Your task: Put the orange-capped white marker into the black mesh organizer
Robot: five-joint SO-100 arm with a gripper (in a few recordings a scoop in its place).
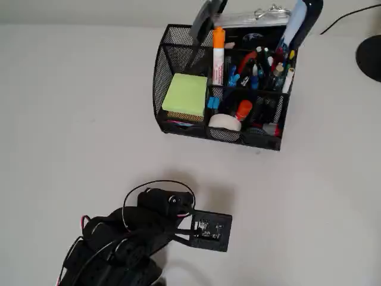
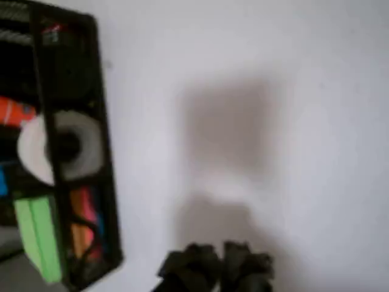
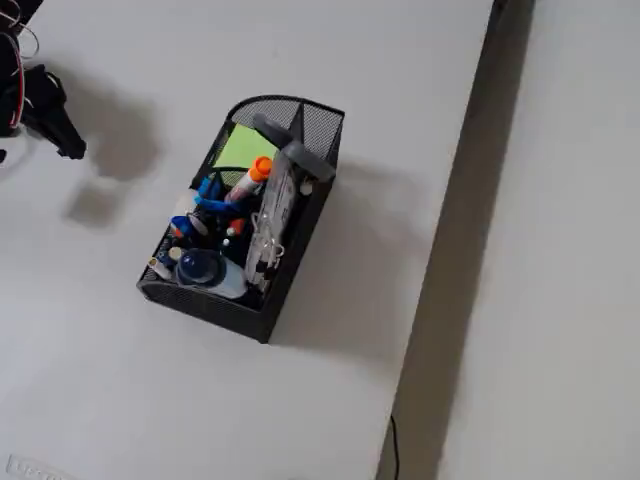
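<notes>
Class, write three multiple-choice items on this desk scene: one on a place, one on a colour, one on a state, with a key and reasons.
1. Where is the slim white marker with the orange cap?
A. flat on the table
B. standing in the black wire-mesh organizer
C. in the end effector

2. What colour is the sticky-note pad?
A. pink
B. lime green
C. white

3. What is the end effector holding?
A. the marker
B. a pen
C. nothing

Key: B, its cap rises above the mesh rim in the overhead view; B, the pad shows lime green; C, the fixed view shows it over bare table, apart from the organizer.
</notes>
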